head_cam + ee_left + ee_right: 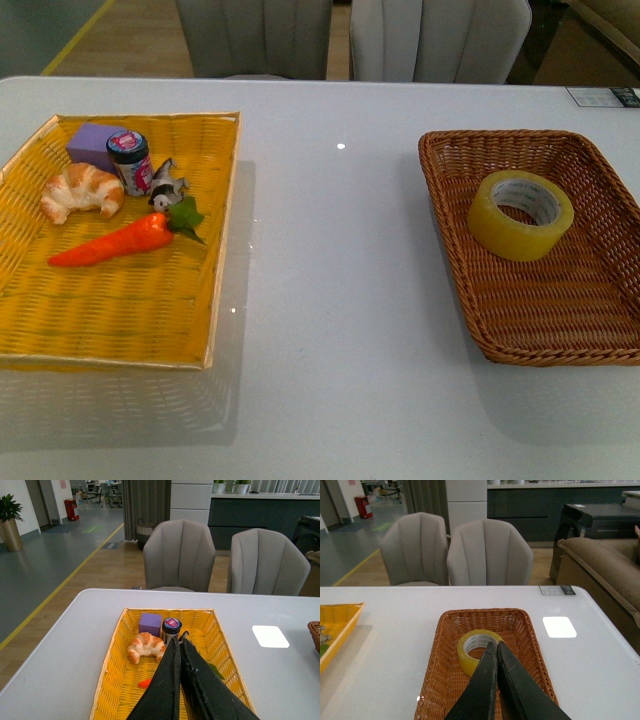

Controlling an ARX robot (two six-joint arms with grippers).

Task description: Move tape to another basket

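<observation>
Right wrist view: tape [476,649] just beyond closed tool [496,646].

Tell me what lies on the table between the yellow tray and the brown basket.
Nothing: in the front view only bare white table separates the yellow tray from the brown basket holding the tape.

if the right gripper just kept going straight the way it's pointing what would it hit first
Most likely the tape. The right gripper is shut and its tips point at the roll lying in the brown basket. Depth is unclear, so how far off it sits I can't tell.
</observation>
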